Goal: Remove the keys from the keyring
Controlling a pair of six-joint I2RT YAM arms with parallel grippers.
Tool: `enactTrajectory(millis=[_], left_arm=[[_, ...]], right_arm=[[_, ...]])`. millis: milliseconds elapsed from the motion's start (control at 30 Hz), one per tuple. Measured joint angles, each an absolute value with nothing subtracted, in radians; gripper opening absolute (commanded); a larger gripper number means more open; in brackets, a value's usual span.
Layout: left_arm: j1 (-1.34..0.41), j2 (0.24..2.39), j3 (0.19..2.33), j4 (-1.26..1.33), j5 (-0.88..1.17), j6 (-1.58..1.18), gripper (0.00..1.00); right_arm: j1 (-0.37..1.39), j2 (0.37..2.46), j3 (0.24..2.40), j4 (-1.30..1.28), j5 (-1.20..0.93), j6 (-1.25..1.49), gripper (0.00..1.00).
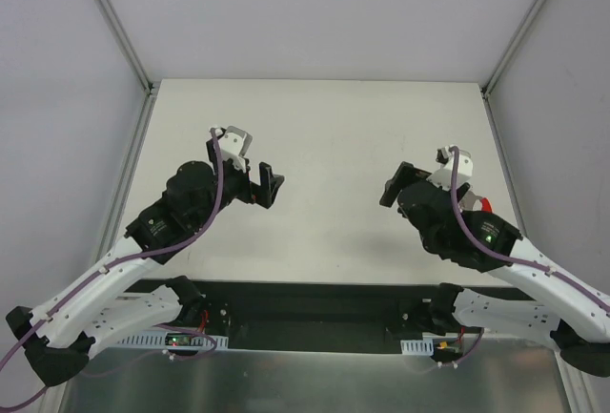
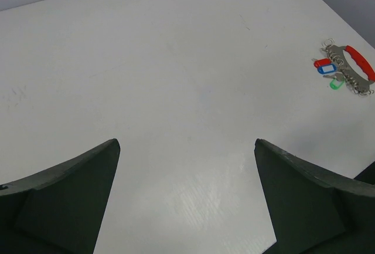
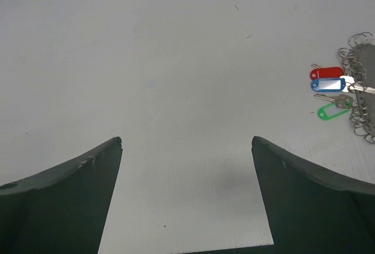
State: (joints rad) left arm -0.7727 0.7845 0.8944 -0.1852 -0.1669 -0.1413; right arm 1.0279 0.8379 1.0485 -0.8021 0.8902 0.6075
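The keyring (image 2: 351,72) lies flat on the white table (image 2: 176,60) at the far right of the left wrist view: a red curved band on a grey strip strung with several thin wire rings. The keys (image 2: 326,67) fan out from it with red, blue and green tags. The right wrist view shows the keys (image 3: 329,84) and the keyring (image 3: 362,90) at its right edge. From above only a red bit of the keyring (image 1: 486,205) peeks out beside the right arm. My left gripper (image 1: 270,182) (image 2: 186,144) and right gripper (image 1: 393,187) (image 3: 186,140) both hang open and hold nothing, away from the keys.
Grey walls with metal corner posts (image 1: 119,22) enclose the table on three sides. The arm bases (image 1: 315,322) sit along the near edge.
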Motion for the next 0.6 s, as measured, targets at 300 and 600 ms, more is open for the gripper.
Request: enactTrajectory(millis=[300, 600], left_arm=[[-0.773, 0.8, 0.894, -0.187, -0.167, -0.141, 0.99], [-0.773, 0.794, 0.894, -0.189, -0.165, -0.142, 0.99]], right_arm=[[1.016, 0.947, 1.088, -1.025, 1.005, 0.818, 0.97], [0.529, 1.159, 1.093, -1.136, 0.884, 0.855, 0.76]])
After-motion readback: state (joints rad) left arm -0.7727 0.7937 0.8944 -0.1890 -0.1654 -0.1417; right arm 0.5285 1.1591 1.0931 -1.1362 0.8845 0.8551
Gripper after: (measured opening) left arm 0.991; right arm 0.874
